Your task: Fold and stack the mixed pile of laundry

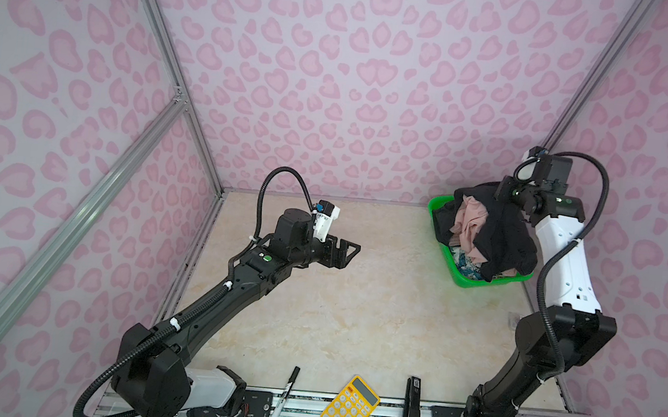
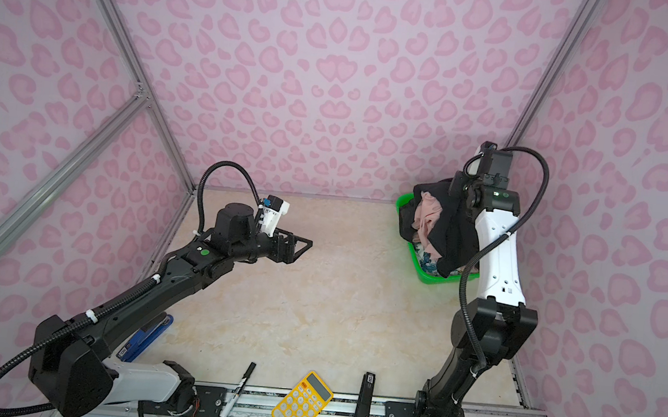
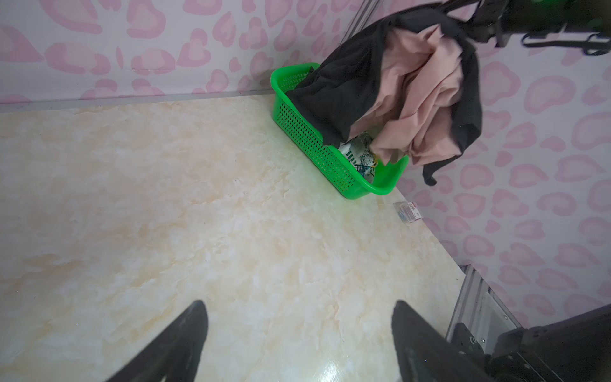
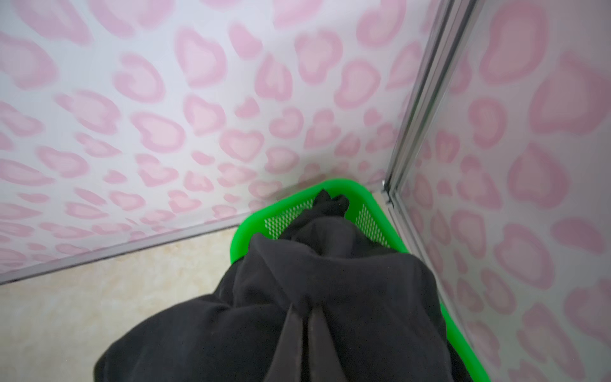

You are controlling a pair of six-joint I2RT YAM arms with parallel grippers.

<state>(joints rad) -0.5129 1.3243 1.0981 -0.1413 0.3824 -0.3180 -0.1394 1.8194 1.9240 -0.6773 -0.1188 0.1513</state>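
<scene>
The mixed laundry pile sits in and above a green mesh basket [image 1: 479,283] [image 3: 307,139] at the table's back right corner. My right gripper [image 4: 306,307] is shut on the large black garment [image 1: 501,234] [image 3: 334,96] and holds it up above the basket. The dusty-pink shorts [image 1: 470,227] [image 3: 420,89] hang bundled inside the black cloth. A blue-white printed piece [image 1: 464,266] [image 3: 358,155] lies in the basket underneath. My left gripper [image 1: 350,257] [image 3: 299,307] hovers open and empty over the marble tabletop, well left of the basket.
Along the front edge lie a marker [image 1: 283,396], a yellow calculator [image 1: 350,409] and a black stapler [image 1: 411,411]. A blue stapler [image 2: 148,336] lies under the left arm. A small clear box [image 3: 409,211] sits by the right wall. Pink patterned walls enclose the table.
</scene>
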